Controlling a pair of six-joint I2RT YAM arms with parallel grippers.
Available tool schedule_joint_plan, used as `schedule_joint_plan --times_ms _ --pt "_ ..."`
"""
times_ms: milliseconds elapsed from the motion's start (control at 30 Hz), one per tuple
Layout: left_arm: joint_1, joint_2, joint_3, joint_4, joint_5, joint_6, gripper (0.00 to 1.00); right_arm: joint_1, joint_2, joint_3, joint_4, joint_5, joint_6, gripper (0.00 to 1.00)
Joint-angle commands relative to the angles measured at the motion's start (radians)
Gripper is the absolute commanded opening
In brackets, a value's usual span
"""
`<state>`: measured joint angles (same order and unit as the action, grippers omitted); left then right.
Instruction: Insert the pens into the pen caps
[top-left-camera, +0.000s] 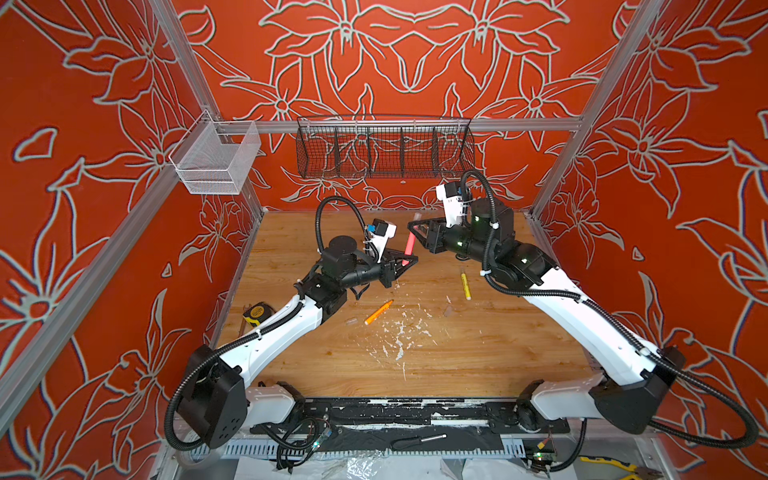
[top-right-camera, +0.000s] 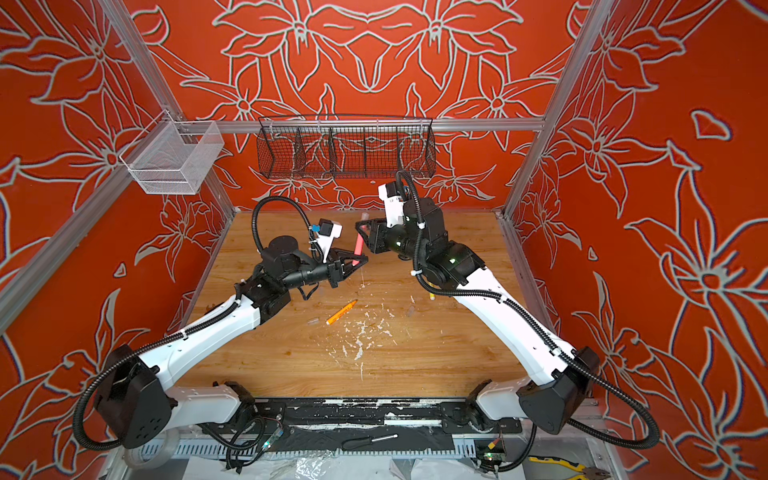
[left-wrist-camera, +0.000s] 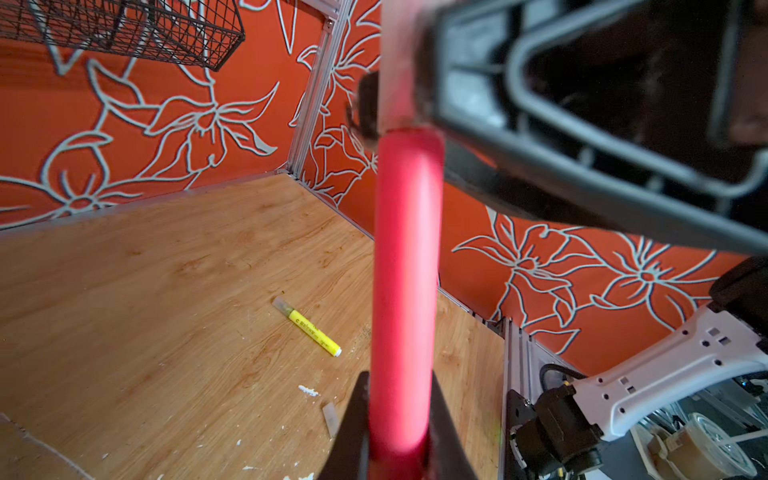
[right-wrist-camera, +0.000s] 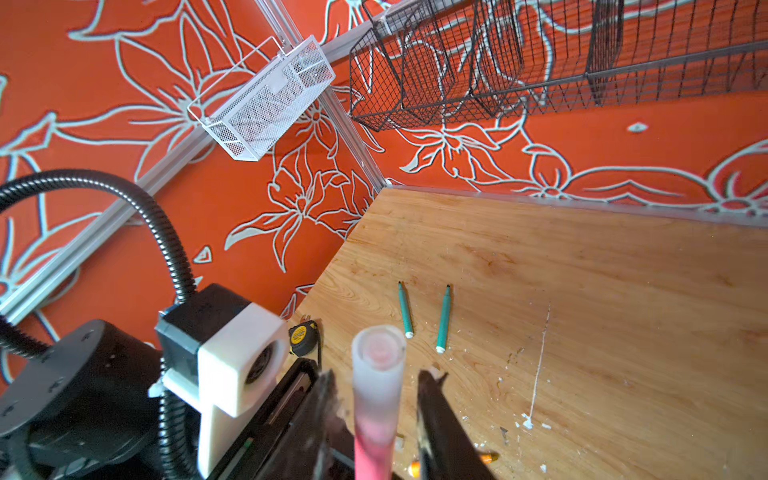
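Teal pens (right-wrist-camera: 443, 319), seen from right wrist alone

Black wire basket (top-left-camera: 384, 151) and white mesh basket (top-left-camera: 216, 160) hang on rails (top-left-camera: 519, 124), tape measure (top-left-camera: 258, 312) at table (top-left-camera: 478, 361) left edge, screwdriver (top-left-camera: 419, 441) on front strip (top-left-camera: 478, 441)

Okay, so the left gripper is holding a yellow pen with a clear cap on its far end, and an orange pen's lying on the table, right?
Not quite. The left gripper holds a pink pen, not a yellow one: the left wrist view shows it. The clear cap on its far end and the orange pen on the table are right.
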<state>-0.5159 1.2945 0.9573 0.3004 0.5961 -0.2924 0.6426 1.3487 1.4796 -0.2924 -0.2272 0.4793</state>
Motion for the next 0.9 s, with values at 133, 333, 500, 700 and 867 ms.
schedule_joint_plan --times_ms 133,333,500,700,867 --pt "0.002 -0.012 0.038 -0.065 0.003 0.051 0.00 -0.030 -0.019 0.063 -0.026 0.038 -0.012 0.46" --pt "0.001 -0.011 0.043 -0.074 0.004 0.059 0.00 -0.048 0.055 0.142 -0.070 -0.013 -0.004 0.44" --pt "-0.001 -0.013 0.044 -0.078 -0.004 0.066 0.00 -0.049 0.087 0.159 -0.087 -0.054 0.010 0.36" --pt "-0.001 -0.008 0.054 -0.081 -0.006 0.073 0.00 -0.049 0.082 0.128 -0.100 -0.070 0.017 0.34" --pt "-0.001 -0.001 0.058 -0.085 -0.011 0.075 0.00 -0.049 0.087 0.131 -0.093 -0.103 0.025 0.08"
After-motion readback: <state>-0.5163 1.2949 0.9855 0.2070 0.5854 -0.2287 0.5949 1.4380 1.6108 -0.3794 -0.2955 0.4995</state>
